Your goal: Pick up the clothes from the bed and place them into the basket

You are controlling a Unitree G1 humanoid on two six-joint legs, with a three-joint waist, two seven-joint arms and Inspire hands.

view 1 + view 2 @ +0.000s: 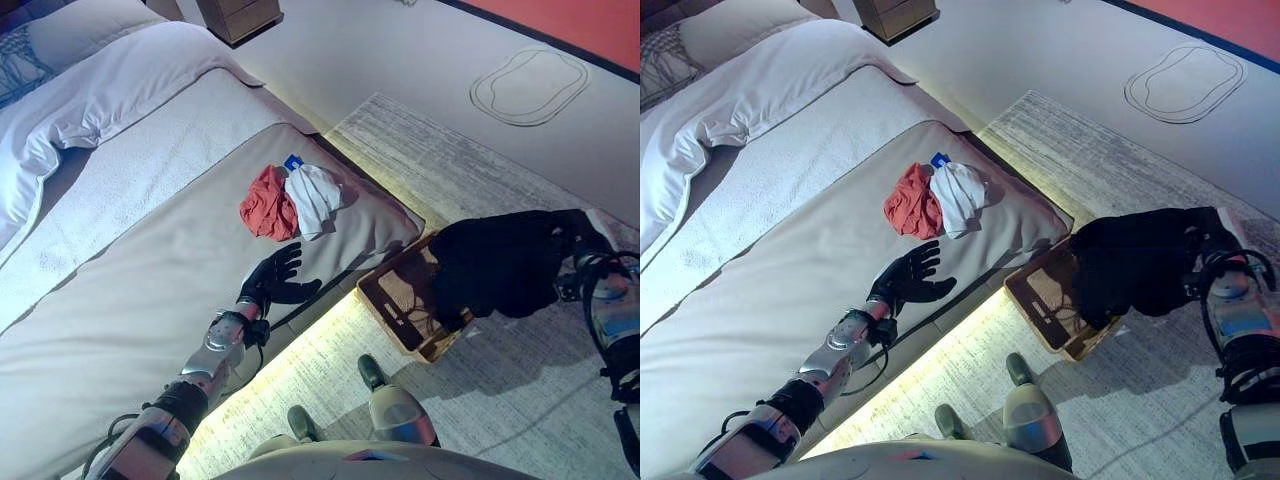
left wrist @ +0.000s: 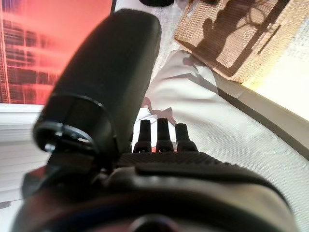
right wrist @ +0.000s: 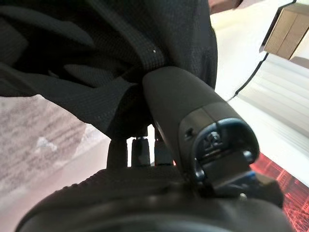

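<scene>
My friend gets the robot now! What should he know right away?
Right robot hand: shut on a black garment, held over the basket on the rug beside the bed.
Left robot hand: open, empty, over the bed near the two garments left there.
Still on the bed: red cloth and white cloth, side by side near the edge.
Done: black garment lifted off the bed.
Left: drop it in the basket, then fetch the red and white ones.

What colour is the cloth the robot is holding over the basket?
Black. The cloth hangs from the right hand above the basket, clearest in the right eye view.
</scene>
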